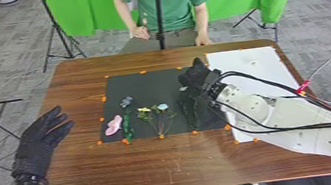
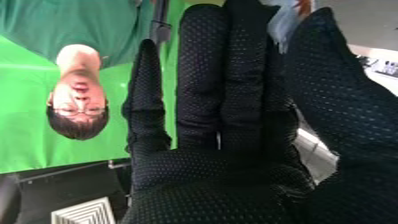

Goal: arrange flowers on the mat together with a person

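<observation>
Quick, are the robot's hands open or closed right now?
Left hand: open, empty.
Right hand: partly closed, fingers bent; whether it holds the pale thing beside them, I can't tell.

Pink, yellow and bluish flowers point(image 1: 163, 107) lie on the dark mat point(image 1: 148, 85).

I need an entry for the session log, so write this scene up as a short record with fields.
surface: brown wooden table
mat: dark, orange marks around its edge
beside mat: white sheet, on the right
pink flower: near the mat's left edge
grey-blue flower: right of the pink one, above a green stem
yellow and light blue blooms: close together, further right
left hand: at the table's left edge, fingers straight
right hand: over the mat's right part, fingers partly bent
unclear: whether the pale thing by its fingertips is held
</observation>
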Robot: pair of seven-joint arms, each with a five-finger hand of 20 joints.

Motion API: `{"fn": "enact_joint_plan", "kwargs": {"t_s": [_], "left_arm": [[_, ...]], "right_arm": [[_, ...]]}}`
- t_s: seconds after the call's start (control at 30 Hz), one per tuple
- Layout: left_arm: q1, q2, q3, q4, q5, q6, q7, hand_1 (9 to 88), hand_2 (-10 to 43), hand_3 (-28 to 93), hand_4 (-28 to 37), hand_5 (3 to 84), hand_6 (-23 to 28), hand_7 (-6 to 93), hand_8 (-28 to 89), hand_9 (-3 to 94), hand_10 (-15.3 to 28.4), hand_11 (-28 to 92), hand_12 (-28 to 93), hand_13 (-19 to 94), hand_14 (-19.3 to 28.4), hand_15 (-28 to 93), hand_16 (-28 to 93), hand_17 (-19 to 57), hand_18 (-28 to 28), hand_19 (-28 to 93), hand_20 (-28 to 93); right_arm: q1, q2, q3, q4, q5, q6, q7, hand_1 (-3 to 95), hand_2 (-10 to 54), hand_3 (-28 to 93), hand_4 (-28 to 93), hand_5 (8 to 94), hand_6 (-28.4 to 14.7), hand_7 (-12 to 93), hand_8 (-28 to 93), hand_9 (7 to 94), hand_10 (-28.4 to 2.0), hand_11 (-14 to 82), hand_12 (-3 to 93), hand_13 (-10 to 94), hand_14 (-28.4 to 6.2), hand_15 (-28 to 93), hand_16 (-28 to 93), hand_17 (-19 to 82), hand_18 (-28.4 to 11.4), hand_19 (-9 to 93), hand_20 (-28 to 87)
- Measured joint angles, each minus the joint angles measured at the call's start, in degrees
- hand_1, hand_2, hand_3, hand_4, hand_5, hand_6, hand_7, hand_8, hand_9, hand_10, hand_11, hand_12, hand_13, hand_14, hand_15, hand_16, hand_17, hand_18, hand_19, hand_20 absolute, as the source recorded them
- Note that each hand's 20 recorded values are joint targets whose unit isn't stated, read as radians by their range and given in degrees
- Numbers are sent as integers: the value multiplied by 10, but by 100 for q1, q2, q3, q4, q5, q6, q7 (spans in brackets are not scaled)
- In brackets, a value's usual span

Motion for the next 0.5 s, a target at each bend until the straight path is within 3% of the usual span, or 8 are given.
{"fn": "enact_joint_plan", "kwargs": {"t_s": [0.33, 0.5], "left_arm": [[5, 0, -3, 0, 0, 0, 8, 284, 46, 691, -255, 410, 45, 166, -82, 349, 143, 285, 139, 323, 179, 350, -19, -30, 231, 509, 43], [10, 0, -6, 0, -2, 1, 11, 284, 46, 691, -255, 411, 45, 168, -82, 349, 143, 283, 138, 323, 180, 350, -19, -30, 231, 509, 44]], "right_arm": [[-76, 105, 131, -164, 64, -57, -93, 304, -95, 858, -283, 589, 53, 456, -44, 672, -74, 373, 287, 602, -48, 555, 255, 197, -156, 558, 346], [-238, 225, 438, -359, 254, -65, -281, 249, -76, 894, -280, 592, 49, 408, -90, 654, -78, 375, 281, 587, -60, 558, 257, 186, -165, 556, 350]]}}
